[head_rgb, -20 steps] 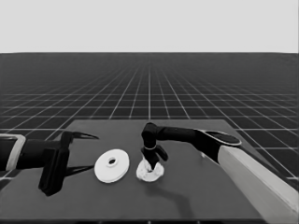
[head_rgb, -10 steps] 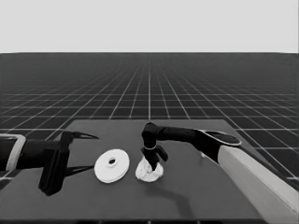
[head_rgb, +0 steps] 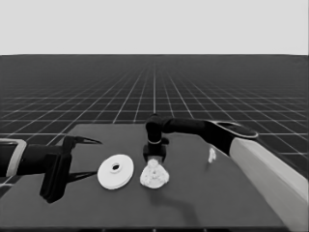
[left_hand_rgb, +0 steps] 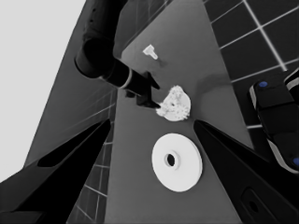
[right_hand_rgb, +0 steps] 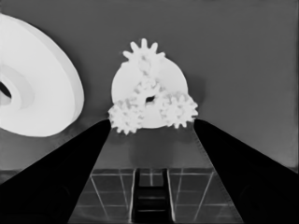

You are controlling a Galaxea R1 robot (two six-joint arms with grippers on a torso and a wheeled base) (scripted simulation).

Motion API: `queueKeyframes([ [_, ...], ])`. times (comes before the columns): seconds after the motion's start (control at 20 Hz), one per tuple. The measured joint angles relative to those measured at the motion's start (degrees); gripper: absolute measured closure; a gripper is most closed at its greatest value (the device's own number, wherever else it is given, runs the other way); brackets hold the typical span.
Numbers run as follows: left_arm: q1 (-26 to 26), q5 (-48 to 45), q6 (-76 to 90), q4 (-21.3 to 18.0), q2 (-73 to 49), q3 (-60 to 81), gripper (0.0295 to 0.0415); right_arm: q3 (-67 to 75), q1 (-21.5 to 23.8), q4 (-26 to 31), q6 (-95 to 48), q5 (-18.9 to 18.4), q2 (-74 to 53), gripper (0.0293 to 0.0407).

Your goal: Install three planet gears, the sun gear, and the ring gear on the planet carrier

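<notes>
Right tool (head_rgb: 155, 160) released, empty, hanging just above the smaller round part (head_rgb: 154, 177) with four gears (right_hand_rgb: 148, 100) seated on it; larger round part (head_rgb: 116, 171) flat just beside, apart; thin white piece (head_rgb: 211, 154) farther right on desk (head_rgb: 231, 203); left tool (head_rgb: 89, 157) released, parked over desk's left end.

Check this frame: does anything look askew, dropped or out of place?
Nothing stands out. Gears sit flat on the smaller round part, right gripper open above them. The larger round part lies flat alongside; a thin white piece lies apart. The left gripper waits.
</notes>
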Motion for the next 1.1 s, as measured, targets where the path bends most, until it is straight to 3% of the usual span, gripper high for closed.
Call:
queueKeyframes([
  [0.05, 0.0, 0.0, 0.0, 0.0, 0.0, 0.0, 0.0326, 26.18, -7.12, -12.52, -23.83, 8.46, -15.83, 0.0295],
  [0.1, 0.0, 0.0, 0.0, 0.0, 0.0, 0.0, 0.0326, 46.46, -13.92, -20.04, -38.9, 13.42, -40.08, 0.0305],
  [0.15, 0.0, 0.0, 0.0, 0.0, 0.0, 0.0, 0.0326, 58.36, -17.57, -24.46, -47.76, 16.29, -55.21, 0.0311],
  [0.25, 0.0, 0.0, 0.0, 0.0, 0.0, 0.0, 0.0326, 69.72, -20.63, -28.6, -56.04, 19.06, -68.5, 0.0315],
  [0.5, 0.0, 0.0, 0.0, 0.0, 0.0, 0.0, 0.0326, 75.27, -21.92, -30.65, -60.12, 20.45, -74.6, 0.0315],
  [0.55, 10.6, 23.97, -27.83, 27.5, 12.38, -4.71, 0.032, 75.43, -21.95, -30.72, -60.25, 20.49, -74.77, 0.0315],
  [0.6, 13.54, 48.03, -56.45, 24.41, 26.5, -14.0, 0.0305, 75.53, -21.97, -30.76, -60.32, 20.52, -74.87, 0.0315],
  [0.65, 13.82, 52.79, -73.11, 10.53, 34.3, -26.64, 0.0307, 75.59, -21.98, -30.78, -60.36, 20.54, -74.93, 0.0315],
  [0.7, 14.21, 51.17, -79.68, 1.28, 38.03, -37.2, 0.0315, 75.62, -21.99, -30.8, -60.39, 20.55, -74.97, 0.0315],
  [0.8, 14.97, 48.94, -82.61, -7.57, 41.67, -49.7, 0.0324, 75.65, -21.99, -30.81, -60.41, 20.55, -75.0, 0.0315],
  [1.0, 15.44, 48.26, -82.39, -11.86, 43.92, -57.29, 0.0326, 75.66, -22.0, -30.81, -60.43, 20.56, -75.01, 0.0315],
  [1.1, 23.0, 44.49, -80.93, -5.65, 45.34, -61.14, 0.0326, 75.66, -22.0, -30.81, -60.43, 20.56, -75.01, 0.0315],
])
